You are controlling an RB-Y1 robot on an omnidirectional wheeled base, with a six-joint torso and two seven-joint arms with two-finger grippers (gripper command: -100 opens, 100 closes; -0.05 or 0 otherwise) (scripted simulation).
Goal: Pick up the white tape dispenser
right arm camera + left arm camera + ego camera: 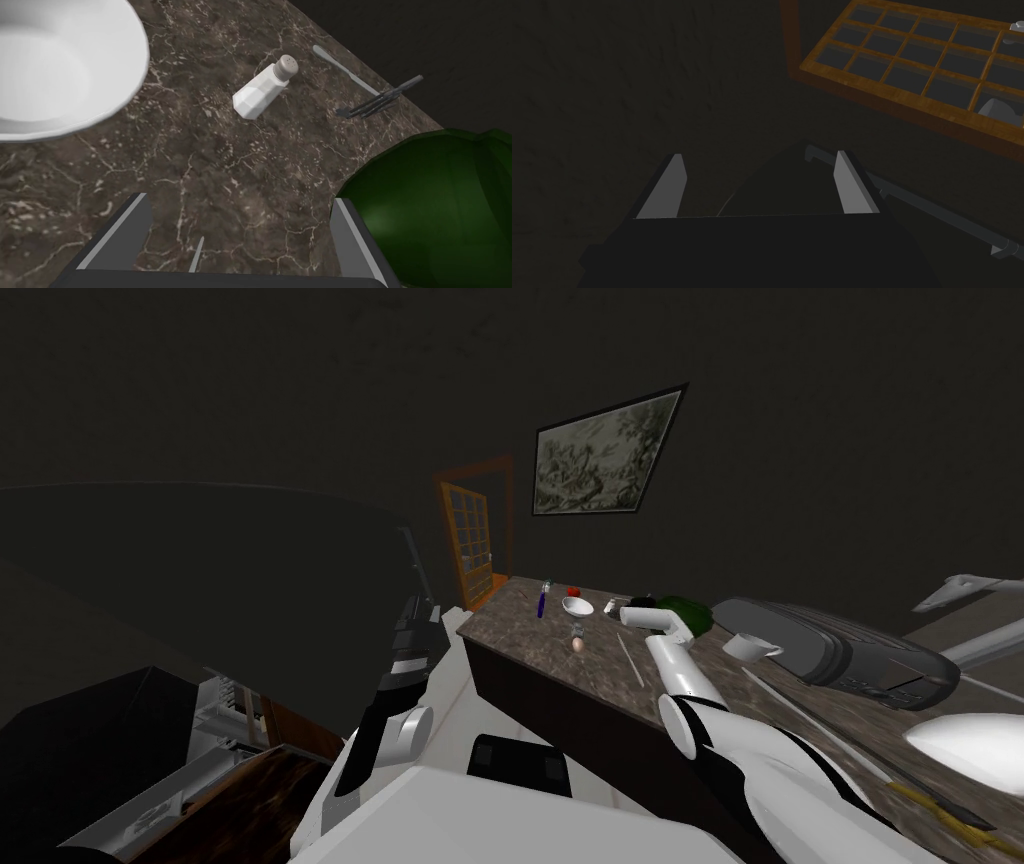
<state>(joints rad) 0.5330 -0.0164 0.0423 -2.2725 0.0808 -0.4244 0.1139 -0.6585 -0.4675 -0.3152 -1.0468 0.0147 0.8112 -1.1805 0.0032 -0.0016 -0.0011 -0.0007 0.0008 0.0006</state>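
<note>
My right gripper (pixel 241 200) hangs open over a dark marble counter (pixel 210 165), with bare stone between its fingers. Ahead of it a small white shaker with a grey cap (pixel 262 90) lies tilted on the stone. A white bowl (pixel 45 70) sits to one side of the gripper, and a dark green rounded thing (pixel 440 200) touches the other finger's side. In the head view the right gripper (pixel 616 609) is over the counter's far part, between the bowl (pixel 577 607) and the green thing (pixel 690 613). My left gripper (pixel 760 156) is open and holds nothing, raised beside the counter's end.
A fork (pixel 380 102) and a knife (pixel 345 70) lie near the counter's far edge. A white cup (pixel 750 646), a grey appliance (pixel 840 653), a purple pen-like thing (pixel 541 600) and a small egg-like thing (pixel 578 643) also stand there. A wooden paned door (pixel 470 543) is beyond.
</note>
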